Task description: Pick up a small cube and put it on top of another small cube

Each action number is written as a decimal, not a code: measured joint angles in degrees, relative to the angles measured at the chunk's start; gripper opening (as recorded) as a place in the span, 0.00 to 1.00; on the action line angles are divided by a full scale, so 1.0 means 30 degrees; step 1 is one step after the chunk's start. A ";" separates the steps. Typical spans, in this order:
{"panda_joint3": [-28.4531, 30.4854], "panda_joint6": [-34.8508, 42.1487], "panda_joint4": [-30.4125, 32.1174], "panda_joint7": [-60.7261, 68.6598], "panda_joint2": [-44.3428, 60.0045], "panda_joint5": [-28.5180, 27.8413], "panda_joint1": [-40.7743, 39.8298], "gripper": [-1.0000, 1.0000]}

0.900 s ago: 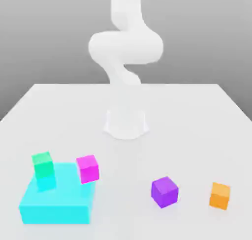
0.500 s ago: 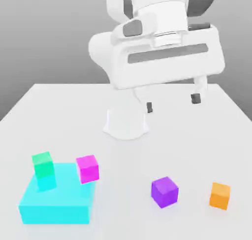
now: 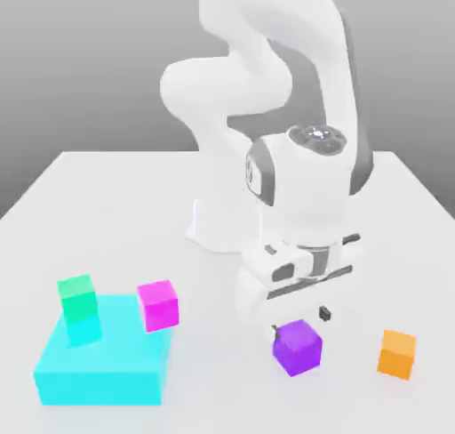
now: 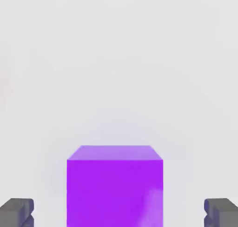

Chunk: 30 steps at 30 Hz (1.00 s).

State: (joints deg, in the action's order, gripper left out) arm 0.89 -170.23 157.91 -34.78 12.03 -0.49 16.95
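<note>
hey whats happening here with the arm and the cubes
A white robot arm has its open end effector just above the purple cube, fingers on either side without touching it. The cube sits on the white table, not lifted. A pink cube, green cube and orange cube sit nearby.

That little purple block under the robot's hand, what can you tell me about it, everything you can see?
The purple cube is small, plain and evenly violet, with flat matte faces, sharp edges and no markings. It sits flat and upright on the white table, turned so that one corner faces the exterior camera. The gripper hangs just above it, open. In the hand view the cube lies midway between the two dark fingertips, with clear space on either side, so nothing but the table touches it.
</note>
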 joint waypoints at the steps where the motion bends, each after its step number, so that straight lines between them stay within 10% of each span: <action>1: -0.0041 -0.0431 -0.0081 0.0028 0.0536 0.0058 -0.0024 0.50; 2: -0.0135 -0.0866 -0.0158 0.0052 0.1075 0.0115 -0.0102 0.50; 3: -0.0207 -0.1176 -0.0211 0.0075 0.1462 0.0168 -0.0159 0.00; 19: -0.0158 0.2391 0.0520 0.0167 -0.2843 0.0112 -0.0239 0.00; 30: 0.4546 0.7913 -0.0712 1.2739 -0.7457 -0.0900 -0.5351 0.00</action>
State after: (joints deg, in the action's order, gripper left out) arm 14.53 -146.49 155.77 3.44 -10.34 -3.19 0.90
